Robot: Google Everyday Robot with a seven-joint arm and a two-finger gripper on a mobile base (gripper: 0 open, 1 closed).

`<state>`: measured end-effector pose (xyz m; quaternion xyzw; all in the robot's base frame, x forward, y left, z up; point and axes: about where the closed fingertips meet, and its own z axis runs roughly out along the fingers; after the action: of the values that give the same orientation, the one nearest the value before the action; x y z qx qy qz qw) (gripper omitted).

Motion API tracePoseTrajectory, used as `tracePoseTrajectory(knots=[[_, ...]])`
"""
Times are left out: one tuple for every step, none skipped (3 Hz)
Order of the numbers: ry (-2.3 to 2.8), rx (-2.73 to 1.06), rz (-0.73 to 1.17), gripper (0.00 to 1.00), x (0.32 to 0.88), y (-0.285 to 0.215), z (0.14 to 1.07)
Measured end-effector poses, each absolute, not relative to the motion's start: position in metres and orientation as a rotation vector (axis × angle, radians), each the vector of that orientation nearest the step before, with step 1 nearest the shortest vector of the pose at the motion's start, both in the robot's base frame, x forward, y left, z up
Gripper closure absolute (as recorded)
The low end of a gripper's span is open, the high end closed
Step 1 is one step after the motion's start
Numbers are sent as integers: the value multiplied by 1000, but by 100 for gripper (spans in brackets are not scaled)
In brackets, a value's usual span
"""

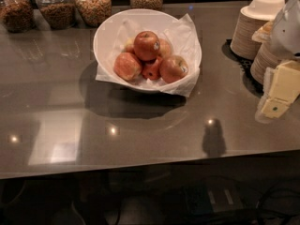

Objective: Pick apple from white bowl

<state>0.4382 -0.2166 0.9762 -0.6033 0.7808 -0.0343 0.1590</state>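
The white bowl (104, 37) stands on the grey counter, a little behind centre, lined with crumpled white paper that hangs over its rim. It holds several red apples; one apple (146, 45) sits on top of the pile, with another apple (127, 65) at the front left and a third apple (173, 68) at the front right. My gripper (277, 93) is at the right edge of the view, cream-coloured under a white arm cover. It is above the counter, well to the right of the bowl, and holds nothing.
Several glass jars (93, 3) of grains stand along the back edge. Stacks of tan paper bowls (255, 27) sit at the back right on a dark mat, just behind my gripper. The counter's front edge (140, 170) runs across the lower view.
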Motion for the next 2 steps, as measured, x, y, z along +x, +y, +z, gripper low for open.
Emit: tracePoseTrajectory(knots=[[2229,-1717,-98,0,439,-216,977],[2204,-1695,-85,0,447,-210,978]])
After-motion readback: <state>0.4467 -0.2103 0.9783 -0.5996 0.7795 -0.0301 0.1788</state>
